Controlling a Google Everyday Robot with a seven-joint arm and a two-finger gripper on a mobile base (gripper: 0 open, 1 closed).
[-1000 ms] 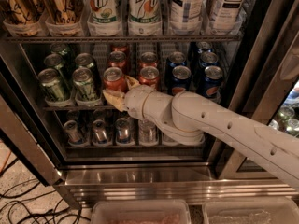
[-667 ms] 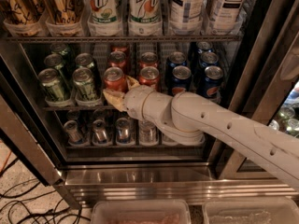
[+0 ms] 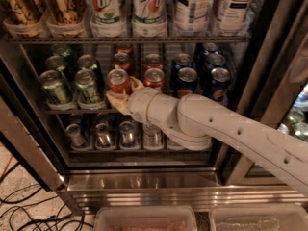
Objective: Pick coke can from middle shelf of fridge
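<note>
You are looking into the open fridge point(image 3: 144, 182), and every place here is given from the coke can point(image 3: 118, 81). Far below it and to its left, dark cables point(image 3: 19, 206) are trailing over the floor. Just left of it, green cans point(image 3: 55, 86) are standing in two lanes on the same middle shelf point(image 3: 72, 110). The coke can itself is standing upright at the front of its lane, its silver top showing. The gripper point(image 3: 125, 93) is reaching in at its front. Its tan fingers point(image 3: 136, 84) are pressing the can's right side and lower left, so the pincer is clenched on the can. More red cans are queuing behind it. Right of it, a second red can point(image 3: 154, 77) is crowding the gripper's far side. Blue cans point(image 3: 185, 81) are standing further right again. The white arm point(image 3: 231, 129) is sloping away below and right of it, out of the fridge. Above it, tall bottles point(image 3: 147, 8) are filling the upper rack, leaving little headroom. Below it, small silver-topped cans point(image 3: 103, 134) are sitting on the lower rack. Much further below, two clear bins point(image 3: 144, 220) are waiting. You are roughly halfway: the reach and grasp are looking done. The lift and the withdrawal are not yet begun. The pull-out is likely risking a knock to the neighbouring cans and the shelf's front rail.
</note>
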